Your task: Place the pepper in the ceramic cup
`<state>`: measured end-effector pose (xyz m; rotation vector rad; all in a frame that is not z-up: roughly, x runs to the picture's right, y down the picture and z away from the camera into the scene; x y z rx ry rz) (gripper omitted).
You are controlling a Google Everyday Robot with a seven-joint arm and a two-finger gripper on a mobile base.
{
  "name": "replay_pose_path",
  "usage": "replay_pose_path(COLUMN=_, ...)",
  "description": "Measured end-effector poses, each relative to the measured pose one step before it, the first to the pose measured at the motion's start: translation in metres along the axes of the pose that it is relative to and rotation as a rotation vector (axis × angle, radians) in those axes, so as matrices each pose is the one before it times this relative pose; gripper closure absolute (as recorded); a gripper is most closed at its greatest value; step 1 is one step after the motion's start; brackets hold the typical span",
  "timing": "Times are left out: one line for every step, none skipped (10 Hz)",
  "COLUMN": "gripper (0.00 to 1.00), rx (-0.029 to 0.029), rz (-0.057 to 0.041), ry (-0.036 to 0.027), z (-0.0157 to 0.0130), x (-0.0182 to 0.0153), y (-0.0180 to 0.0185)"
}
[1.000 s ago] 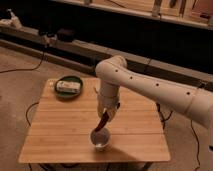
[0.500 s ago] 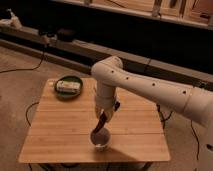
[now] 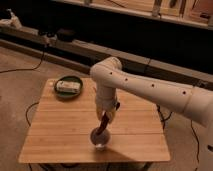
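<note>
A slim red pepper (image 3: 103, 125) drops from my opening gripper (image 3: 104, 121), which points straight down over the small white ceramic cup (image 3: 99, 139) near the front edge of the wooden table (image 3: 60, 130). The pepper's lower end reaches the cup's rim; whether it touches the cup I cannot tell. The white arm (image 3: 150, 87) comes in from the right.
A dark green round dish (image 3: 68, 86) holding a pale flat object sits at the table's back left corner. A low ledge with cables runs behind the table. Bare floor lies to the left.
The arm has shifted slightly left and the gripper, now releasing the pepper, stays over the cup, at about the same height.
</note>
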<state>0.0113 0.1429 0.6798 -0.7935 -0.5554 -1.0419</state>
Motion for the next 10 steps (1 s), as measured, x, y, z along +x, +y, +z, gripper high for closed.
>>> replay_pose_path(gripper=0.44, rx=0.00812, rz=-0.01123, ry=-0.00096, z=-0.00105, x=-0.00227, y=-0.00244)
replay_pose_path(gripper=0.34, rx=0.01285, rz=-0.01041, ry=-0.00349, z=-0.00081, x=-0.00263, y=-0.00409)
replay_pose_path(gripper=0.26, rx=0.00694, rz=-0.00659, ry=-0.00420, z=0.00036, x=-0.00167, y=-0.00226)
replay_pose_path(gripper=0.20, rx=0.01210, rz=-0.00617, ry=-0.00620, z=-0.00039, x=-0.00229, y=-0.00420)
replay_pose_path(gripper=0.20, rx=0.00848, rz=-0.00792, ry=-0.00449, z=-0.00034, x=-0.00224, y=-0.00380)
replay_pose_path(gripper=0.20, rx=0.00533, rz=-0.00431, ry=-0.00283, z=-0.00013, x=-0.00107, y=-0.00225)
replay_pose_path(gripper=0.20, rx=0.00719, rz=-0.00493, ry=-0.00788, z=0.00002, x=-0.00153, y=-0.00200)
replay_pose_path(gripper=0.20, rx=0.00793, rz=-0.00378, ry=-0.00850, z=-0.00063, x=-0.00138, y=-0.00098)
replay_pose_path(gripper=0.20, rx=0.00595, rz=-0.00199, ry=-0.00624, z=-0.00045, x=-0.00075, y=-0.00031)
replay_pose_path(gripper=0.20, rx=0.01640, rz=0.00396, ry=-0.00789, z=-0.00114, x=0.00002, y=-0.00121)
